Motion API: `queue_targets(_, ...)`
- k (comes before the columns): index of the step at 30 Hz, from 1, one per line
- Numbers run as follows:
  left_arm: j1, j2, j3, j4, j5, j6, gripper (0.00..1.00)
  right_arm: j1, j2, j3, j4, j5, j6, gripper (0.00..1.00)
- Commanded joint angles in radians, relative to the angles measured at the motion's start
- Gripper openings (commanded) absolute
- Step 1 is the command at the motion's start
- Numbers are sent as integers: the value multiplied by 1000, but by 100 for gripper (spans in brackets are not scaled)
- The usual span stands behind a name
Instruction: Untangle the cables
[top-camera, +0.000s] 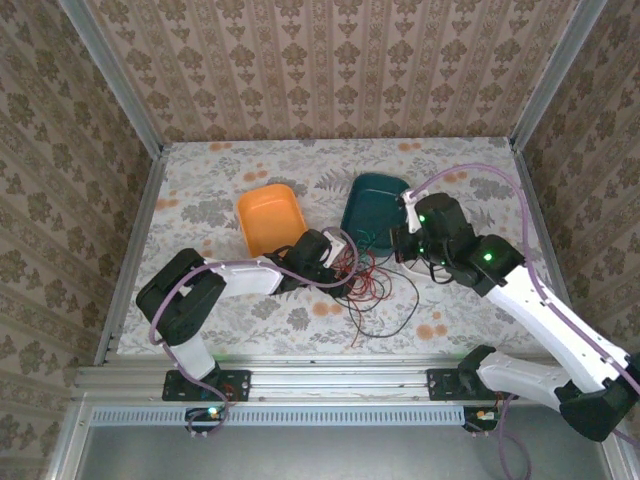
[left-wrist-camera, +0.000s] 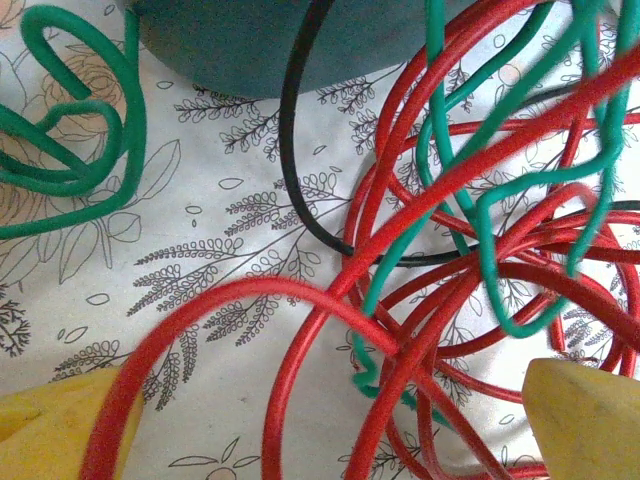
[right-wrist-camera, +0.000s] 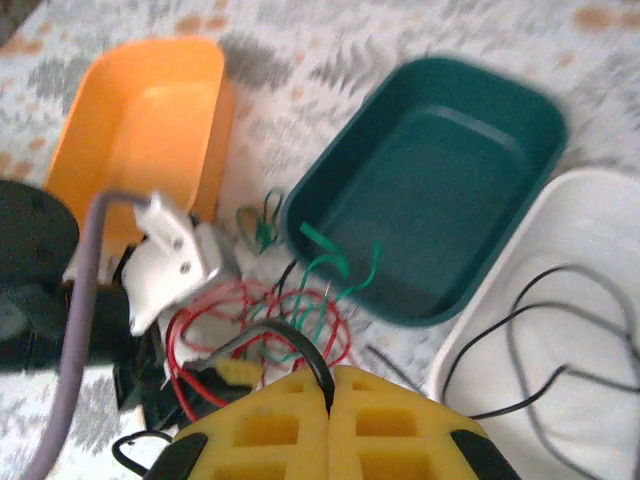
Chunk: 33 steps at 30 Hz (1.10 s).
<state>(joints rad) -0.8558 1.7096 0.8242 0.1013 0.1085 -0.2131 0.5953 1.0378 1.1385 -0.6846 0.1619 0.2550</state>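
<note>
A tangle of red, green and black cables (top-camera: 365, 278) lies on the floral table in front of the trays. My left gripper (top-camera: 340, 264) sits low over its left side. In the left wrist view it (left-wrist-camera: 320, 440) stands open, with yellow fingertips (left-wrist-camera: 585, 420) wide apart. Red cables (left-wrist-camera: 300, 380) loop between them, crossed by green cables (left-wrist-camera: 480, 200) and a black cable (left-wrist-camera: 290, 150). My right gripper (right-wrist-camera: 330, 385) is shut on a black cable (right-wrist-camera: 290, 335) that arches up out of the tangle. In the top view it (top-camera: 405, 245) hangs right of the tangle.
An orange tray (top-camera: 270, 220) and a teal tray (top-camera: 375, 200) stand behind the tangle. A white tray (right-wrist-camera: 580, 400) to the right holds another black cable (right-wrist-camera: 560, 300). A green cable end (right-wrist-camera: 335, 255) pokes over the teal tray's rim. Patterned walls enclose the table.
</note>
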Motion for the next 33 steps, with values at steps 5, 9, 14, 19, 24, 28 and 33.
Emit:
queue_targets(5,7,31,-19,-34,10,3,97,-6,-68,171,21,246,-122,0)
queue_targets(9,5,34,-22,-38,5,3,98,-6,-62,311,67,343,-214,0)
queue_targets(14,5,40,-20,-41,2,1,100,-7,-36,477,184,445,-348,0)
queue_targets(19,2,45,-17,-44,-1,0,100,-9,5,613,316,461,-489,0)
queue_targets(24,-2,44,-16,-45,-4,3,100,-25,73,732,382,474,-606,0)
queue_targets(28,-2,44,-14,-45,-5,3,100,-68,162,871,379,470,-643,0)
queue_targets(33,-2,47,-11,-43,-4,3,100,-136,277,1056,365,454,-684,0)
